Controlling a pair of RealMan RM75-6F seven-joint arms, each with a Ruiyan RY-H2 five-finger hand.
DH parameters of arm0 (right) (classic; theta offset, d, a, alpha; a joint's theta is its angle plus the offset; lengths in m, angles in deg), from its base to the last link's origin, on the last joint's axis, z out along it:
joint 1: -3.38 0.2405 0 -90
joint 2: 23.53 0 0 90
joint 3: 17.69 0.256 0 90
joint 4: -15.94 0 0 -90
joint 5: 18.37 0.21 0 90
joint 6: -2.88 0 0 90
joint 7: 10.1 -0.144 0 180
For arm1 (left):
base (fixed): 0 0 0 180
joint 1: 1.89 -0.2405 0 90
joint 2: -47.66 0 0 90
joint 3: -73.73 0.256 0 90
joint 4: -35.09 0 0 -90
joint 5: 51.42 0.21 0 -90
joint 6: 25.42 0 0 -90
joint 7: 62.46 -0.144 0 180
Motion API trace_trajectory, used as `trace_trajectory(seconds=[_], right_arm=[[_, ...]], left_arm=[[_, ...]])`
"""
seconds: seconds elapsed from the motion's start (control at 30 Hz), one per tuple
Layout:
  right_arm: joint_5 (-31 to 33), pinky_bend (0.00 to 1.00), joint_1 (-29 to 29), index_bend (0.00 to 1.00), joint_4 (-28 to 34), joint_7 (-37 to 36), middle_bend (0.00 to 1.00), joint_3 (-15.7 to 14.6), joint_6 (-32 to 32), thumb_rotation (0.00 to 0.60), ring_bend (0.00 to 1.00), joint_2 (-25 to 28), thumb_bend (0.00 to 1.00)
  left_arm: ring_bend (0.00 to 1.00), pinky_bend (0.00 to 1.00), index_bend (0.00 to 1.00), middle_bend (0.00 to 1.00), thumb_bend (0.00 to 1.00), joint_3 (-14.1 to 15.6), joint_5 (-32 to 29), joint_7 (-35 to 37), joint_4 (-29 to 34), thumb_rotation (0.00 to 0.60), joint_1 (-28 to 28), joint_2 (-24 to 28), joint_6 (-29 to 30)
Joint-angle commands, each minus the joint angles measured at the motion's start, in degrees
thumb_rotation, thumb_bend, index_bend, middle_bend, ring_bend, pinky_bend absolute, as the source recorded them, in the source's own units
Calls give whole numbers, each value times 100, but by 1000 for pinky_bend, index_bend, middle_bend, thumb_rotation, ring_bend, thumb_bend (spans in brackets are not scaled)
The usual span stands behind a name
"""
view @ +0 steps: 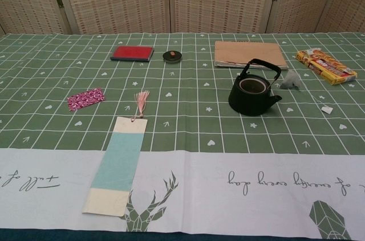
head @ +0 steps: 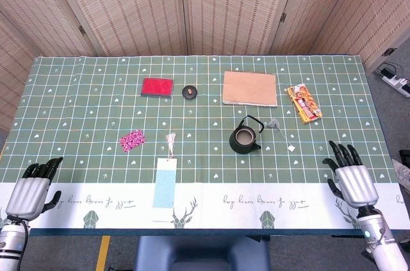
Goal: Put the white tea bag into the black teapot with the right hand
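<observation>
The black teapot [head: 245,138] [view: 252,92] stands open-topped right of the table's middle, its handle upright. Just to its right lies the white tea bag [head: 274,123] [view: 292,80], with a thin string running to a small white tag [head: 291,148] [view: 327,109]. My right hand [head: 352,178] is over the front right of the table, palm down with fingers spread, holding nothing, well in front and to the right of the tea bag. At the front left corner my left hand [head: 32,189] hovers, fingers apart and empty. The chest view shows neither hand.
A brown notebook [head: 250,88] and a yellow-red snack pack [head: 303,103] lie behind the teapot. A red case [head: 157,86], a small black dish [head: 189,92], a pink patterned packet [head: 132,140] and a long blue bookmark [head: 166,186] with a tassel sit to the left.
</observation>
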Motion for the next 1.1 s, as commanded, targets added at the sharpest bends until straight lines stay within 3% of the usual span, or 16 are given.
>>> trace_trajectory(seconds=[0.03,0.37,0.6,1.1], right_arm=[[162,0,171,323,-66,35,0,104,198,600,0,-89,422],[994,0,732,348,-160,-162,0,486,1092,600,0,-328,423],[1144,0,1024,389,-748,-540,0,628,1254,600,0,-858,423],[2347,0,1584,387,-1022,615,0,809,1835,600,0,-1389,423]], left_arm=[[157,136,0,84,377,7,20,9,9,600,-13,11,20],[157,137,0,86,377,21,66,83,33,600,-30,49,27],[158,137,0,86,378,32,135,188,36,600,-42,92,46],[158,138,0,86,377,23,136,221,36,600,-50,112,34]])
